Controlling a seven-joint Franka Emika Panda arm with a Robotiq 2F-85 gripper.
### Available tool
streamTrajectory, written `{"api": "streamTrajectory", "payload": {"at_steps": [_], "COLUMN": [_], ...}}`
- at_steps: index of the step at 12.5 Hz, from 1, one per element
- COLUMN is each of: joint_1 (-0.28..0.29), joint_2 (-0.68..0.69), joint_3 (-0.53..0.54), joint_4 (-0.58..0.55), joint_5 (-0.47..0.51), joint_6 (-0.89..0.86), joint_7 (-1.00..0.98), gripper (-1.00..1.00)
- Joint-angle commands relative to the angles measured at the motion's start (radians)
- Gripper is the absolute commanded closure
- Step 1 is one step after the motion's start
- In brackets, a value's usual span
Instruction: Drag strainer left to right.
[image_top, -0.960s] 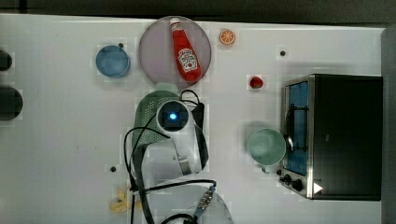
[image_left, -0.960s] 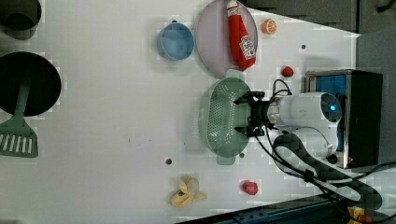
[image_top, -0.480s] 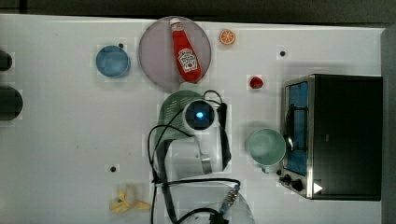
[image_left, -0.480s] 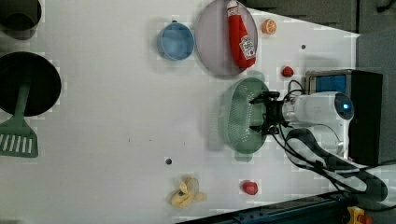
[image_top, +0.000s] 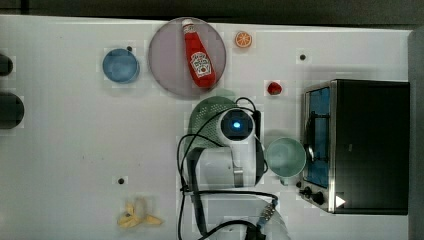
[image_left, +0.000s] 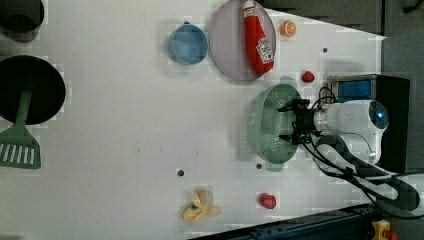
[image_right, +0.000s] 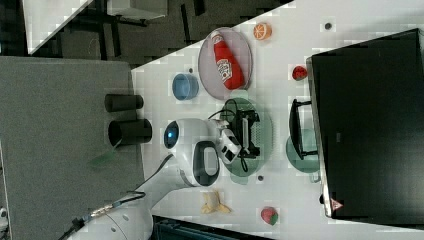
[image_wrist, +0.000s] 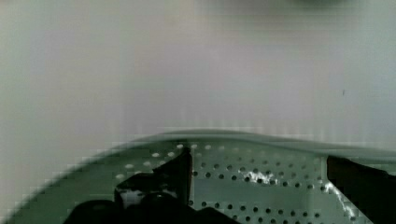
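The pale mint-green perforated strainer (image_left: 270, 125) rests on the white table (image_top: 75, 150), just below the grey plate in the top view. Much of the strainer (image_top: 204, 116) is covered there by my arm. My gripper (image_left: 293, 123) reaches down inside its bowl with the two fingers spread apart, open. In the wrist view the fingers (image_wrist: 175, 175) sit inside the strainer (image_wrist: 261, 156), close to its perforated wall and rim. In the right view the gripper (image_right: 248, 132) is over the strainer (image_right: 264, 127). The smooth teal cup (image_top: 285, 157) stands just to the top view's right of my arm.
A black toaster oven (image_top: 370, 145) stands at the top view's right, beyond the cup. A grey plate (image_top: 167, 67) carries a ketchup bottle (image_top: 199, 60). Around them are a blue bowl (image_top: 120, 66), a strawberry (image_top: 274, 88), an orange slice (image_top: 243, 39) and a banana (image_top: 135, 218).
The gripper and the strainer have slid together toward the top view's right, closer to the teal cup and the oven. The other objects stay put.
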Motion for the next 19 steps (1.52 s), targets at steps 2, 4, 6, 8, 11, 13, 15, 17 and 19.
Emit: {"api": "streamTrajectory", "payload": {"at_steps": [2,4,6,8,11,13,15,17,19], "joint_1": [-0.023,-0.023,-0.023,-0.023,-0.022,-0.021,-0.02,-0.02,-0.021], "joint_2": [-0.03,-0.043,-0.102,-0.199,-0.364,-0.446,-0.496,-0.532,-0.561], "joint_3": [-0.047,-0.039,-0.008,0.028,0.062,0.084,0.098,0.097,0.09], "joint_4": [-0.005,0.001,0.001,0.004,0.074,0.18,0.299,0.407,0.486], "joint_5": [0.008,0.009,0.009,0.008,0.01,0.022,0.074,0.181,0.222], "joint_6": [0.004,0.023,0.012,-0.035,-0.252,-0.476,-0.717,-0.907,-0.993], "joint_7": [-0.126,-0.132,-0.213,-0.365,-0.541,-0.588,-0.603,-0.694,-0.792], "gripper": [-1.0,-1.0,-1.0,-1.0,-1.0,-1.0,-1.0,-1.0,-1.0]}}
